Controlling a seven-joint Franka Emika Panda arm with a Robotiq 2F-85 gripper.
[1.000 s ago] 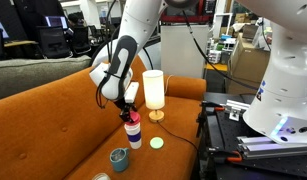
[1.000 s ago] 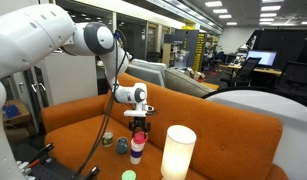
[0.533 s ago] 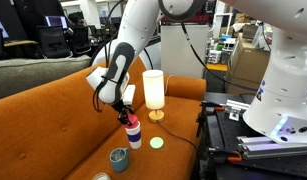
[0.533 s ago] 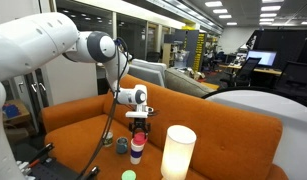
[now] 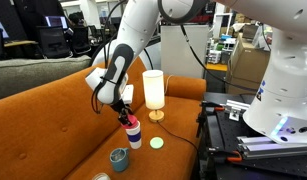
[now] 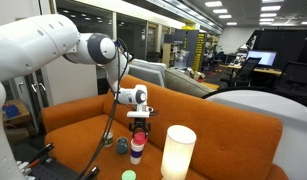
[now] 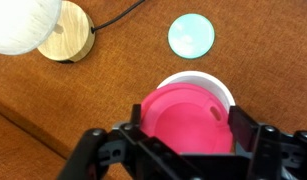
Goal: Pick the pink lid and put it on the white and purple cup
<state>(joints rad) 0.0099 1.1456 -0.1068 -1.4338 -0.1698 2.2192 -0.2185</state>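
The white and purple cup (image 5: 134,133) stands on the orange sofa seat; it also shows in an exterior view (image 6: 137,150). My gripper (image 5: 124,113) hangs right above it, also seen in an exterior view (image 6: 139,127). In the wrist view the gripper (image 7: 189,122) is shut on the pink lid (image 7: 185,120), one finger on each side. The lid sits just over the cup's white rim (image 7: 221,88), shifted a little toward the lower left of it. I cannot tell if lid and rim touch.
A white lamp on a wooden base (image 5: 153,92) stands behind the cup, seen too in the wrist view (image 7: 33,25). A pale green disc (image 7: 191,35) lies on the seat beside it. A squat grey-teal cup (image 5: 119,157) stands in front. Black equipment (image 5: 228,130) borders the sofa.
My gripper with the pink lid has shifted slightly and stays just over the cup. Nothing else has moved.
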